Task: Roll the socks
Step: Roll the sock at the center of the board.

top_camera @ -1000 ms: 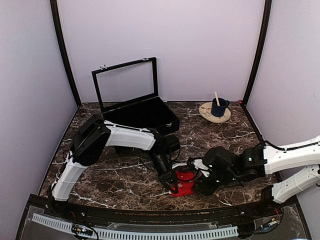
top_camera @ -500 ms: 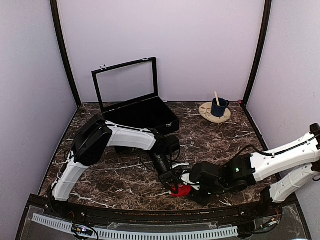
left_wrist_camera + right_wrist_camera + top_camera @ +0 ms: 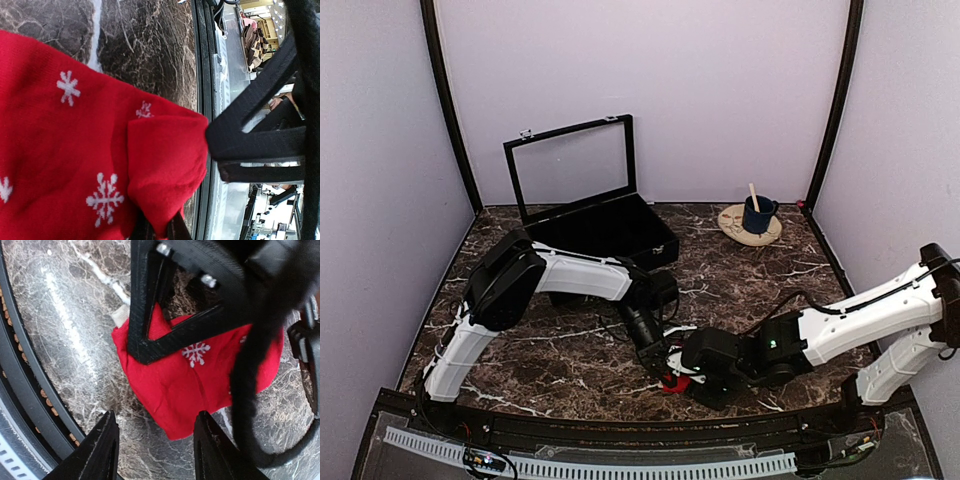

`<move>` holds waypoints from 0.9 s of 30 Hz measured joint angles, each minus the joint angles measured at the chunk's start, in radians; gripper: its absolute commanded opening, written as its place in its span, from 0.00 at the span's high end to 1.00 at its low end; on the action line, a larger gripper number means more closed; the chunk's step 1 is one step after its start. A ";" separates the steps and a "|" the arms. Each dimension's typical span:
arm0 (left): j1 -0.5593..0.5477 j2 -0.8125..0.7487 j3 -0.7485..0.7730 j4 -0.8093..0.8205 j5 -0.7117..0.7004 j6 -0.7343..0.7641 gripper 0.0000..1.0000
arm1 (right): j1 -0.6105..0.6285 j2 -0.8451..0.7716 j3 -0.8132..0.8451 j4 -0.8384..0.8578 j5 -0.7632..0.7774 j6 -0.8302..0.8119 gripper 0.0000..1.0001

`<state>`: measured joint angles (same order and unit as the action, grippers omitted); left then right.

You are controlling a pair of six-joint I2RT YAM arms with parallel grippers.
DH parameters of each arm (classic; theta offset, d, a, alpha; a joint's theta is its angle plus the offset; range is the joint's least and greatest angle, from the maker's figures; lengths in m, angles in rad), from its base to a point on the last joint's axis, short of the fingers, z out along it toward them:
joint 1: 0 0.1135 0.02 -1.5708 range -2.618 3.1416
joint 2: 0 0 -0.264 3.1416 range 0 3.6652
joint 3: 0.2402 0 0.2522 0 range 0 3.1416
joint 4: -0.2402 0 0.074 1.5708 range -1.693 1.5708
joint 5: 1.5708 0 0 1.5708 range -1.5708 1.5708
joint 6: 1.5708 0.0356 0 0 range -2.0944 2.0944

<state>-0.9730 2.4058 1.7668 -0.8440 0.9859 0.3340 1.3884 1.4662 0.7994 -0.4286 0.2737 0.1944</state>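
Note:
The red socks (image 3: 672, 384) with white snowflake marks lie bunched on the marble table near its front edge, mostly hidden in the top view by both grippers. My left gripper (image 3: 660, 362) comes down on them from behind. In the left wrist view the socks (image 3: 75, 150) fill the left side, and my left gripper (image 3: 160, 227) is shut on a fold of the red fabric. My right gripper (image 3: 692, 372) is at the socks from the right. In the right wrist view it (image 3: 156, 415) is open, with the near edge of the socks (image 3: 190, 390) between its fingers (image 3: 102, 450).
A black case (image 3: 610, 228) with its glass lid (image 3: 570, 165) raised stands at the back left. A blue mug (image 3: 757, 213) with a stick sits on a wooden plate (image 3: 735, 228) at the back right. The table's black front rail (image 3: 620, 430) is just below the socks.
My right arm has slid left over the socks, so less red shows in the top view. My left gripper has stayed in place, holding the fabric.

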 measured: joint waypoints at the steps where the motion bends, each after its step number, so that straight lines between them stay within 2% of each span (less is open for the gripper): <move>1: 0.001 0.000 0.000 0.000 0.001 0.000 1.00 | 0.000 0.006 0.000 0.002 0.000 -0.004 0.53; 14: 0.006 0.005 0.000 -0.003 0.017 0.000 1.00 | 0.000 0.083 0.001 0.036 0.016 -0.054 0.56; 19: 0.006 0.006 0.000 -0.004 0.017 0.000 1.00 | 0.000 0.100 0.001 0.043 0.023 -0.062 0.66; 23: 0.006 0.006 0.000 -0.004 0.016 0.000 1.00 | -0.001 0.105 0.002 0.046 0.029 -0.062 0.79; 27: 0.006 0.006 0.001 -0.004 0.016 0.000 0.95 | -0.002 0.108 0.005 0.044 0.030 -0.064 0.89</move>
<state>-0.9668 2.4123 1.7676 -0.8482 1.0019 0.3340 1.3865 1.5742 0.8043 -0.3847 0.3035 0.1303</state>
